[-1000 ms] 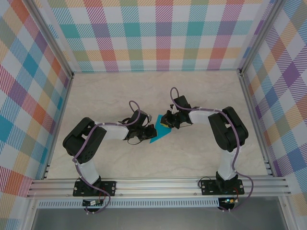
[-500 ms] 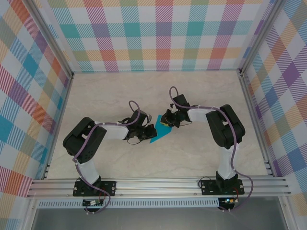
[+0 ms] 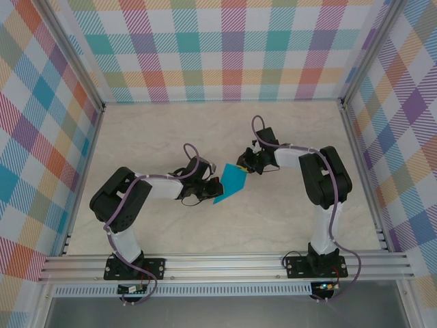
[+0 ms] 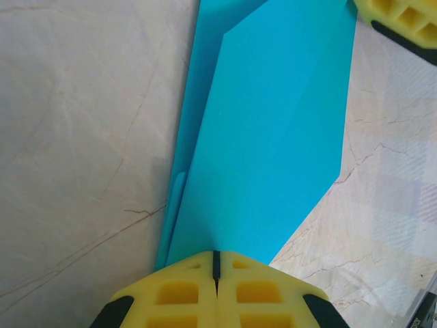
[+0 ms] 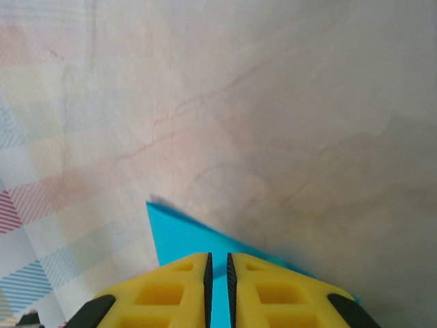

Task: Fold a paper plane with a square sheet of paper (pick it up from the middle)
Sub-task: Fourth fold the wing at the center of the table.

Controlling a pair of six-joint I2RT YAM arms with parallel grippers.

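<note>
Left jaws pressed together, right jaws nearly so, both are at the square sheet of paper [image 3: 231,183] between them. It looks mid-fold, and the next move calls for pressing the crease firmly.

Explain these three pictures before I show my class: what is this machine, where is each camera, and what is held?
It is two robot arms, a left arm and a right arm, bolted at the near edge of a pale table. One picture looks down from above; the other two come from a camera on each wrist, looking past that arm's yellow fingers. Between the arms is a partly folded teal paper. The left gripper is shut on one end, and the right gripper is slightly open at the opposite corner.
</note>
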